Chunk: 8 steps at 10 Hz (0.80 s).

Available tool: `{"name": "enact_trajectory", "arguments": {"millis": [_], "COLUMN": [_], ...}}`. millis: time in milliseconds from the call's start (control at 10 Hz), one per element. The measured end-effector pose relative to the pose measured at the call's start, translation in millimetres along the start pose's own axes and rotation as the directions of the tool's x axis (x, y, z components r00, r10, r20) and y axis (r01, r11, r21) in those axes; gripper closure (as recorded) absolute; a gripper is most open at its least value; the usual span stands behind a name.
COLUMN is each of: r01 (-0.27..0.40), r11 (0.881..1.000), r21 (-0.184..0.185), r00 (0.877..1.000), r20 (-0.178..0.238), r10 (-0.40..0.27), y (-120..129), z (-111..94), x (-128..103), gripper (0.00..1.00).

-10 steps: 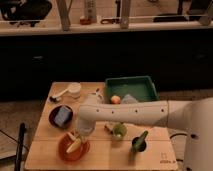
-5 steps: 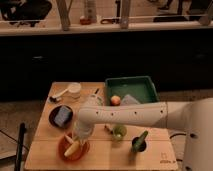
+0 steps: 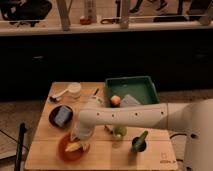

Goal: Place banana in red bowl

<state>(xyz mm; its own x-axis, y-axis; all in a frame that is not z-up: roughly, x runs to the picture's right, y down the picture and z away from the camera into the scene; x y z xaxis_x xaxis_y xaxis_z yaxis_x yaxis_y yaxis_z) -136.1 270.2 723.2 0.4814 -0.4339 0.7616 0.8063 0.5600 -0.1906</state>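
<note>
My claw (image 3: 78,138) hangs low over the near-left part of the table (image 3: 100,157), right at the rim of the red bowl (image 3: 67,151), at the end of the white arm (image 3: 130,117) that reaches in from the right of my view. I cannot tell whether it is released or clenched, because the wrist housing covers it from this angle. The banana (image 3: 74,147) shows as a pale yellow shape inside the red bowl, directly under the claw; whether the two are touching I cannot make out. Just behind the bowl, toward the left edge, sits a smaller dark bowl (image 3: 60,115) with a blue item (image 3: 62,114) in it. Farther back on the left I see a white cup (image 3: 74,90) with a white spoon (image 3: 59,94) beside it. A green tray (image 3: 131,90) occupies the far right of the table, holding a round orange fruit (image 3: 115,100) near its front-left corner. In front of the arm, near the table's middle, there is a small green object (image 3: 119,132), and to its right a dark cup (image 3: 139,144) with a green vegetable (image 3: 142,137) standing tilted in it.
</note>
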Motion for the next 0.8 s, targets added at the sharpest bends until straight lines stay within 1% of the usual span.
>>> {"name": "enact_trajectory", "arguments": {"millis": [300, 500, 800], "r01": [-0.004, 0.000, -0.001], "r11": [1.000, 1.000, 0.999], "r21": [-0.011, -0.026, -0.034], "r00": [1.000, 1.000, 1.000], "r20": [0.002, 0.004, 0.005], "r10": [0.004, 0.000, 0.001], "y": [2.7, 0.2, -2.1], "z": [-1.6, -2.0, -3.0], "x": [4.5, 6.6, 9.8], "gripper": [0.20, 0.20, 0.20]}}
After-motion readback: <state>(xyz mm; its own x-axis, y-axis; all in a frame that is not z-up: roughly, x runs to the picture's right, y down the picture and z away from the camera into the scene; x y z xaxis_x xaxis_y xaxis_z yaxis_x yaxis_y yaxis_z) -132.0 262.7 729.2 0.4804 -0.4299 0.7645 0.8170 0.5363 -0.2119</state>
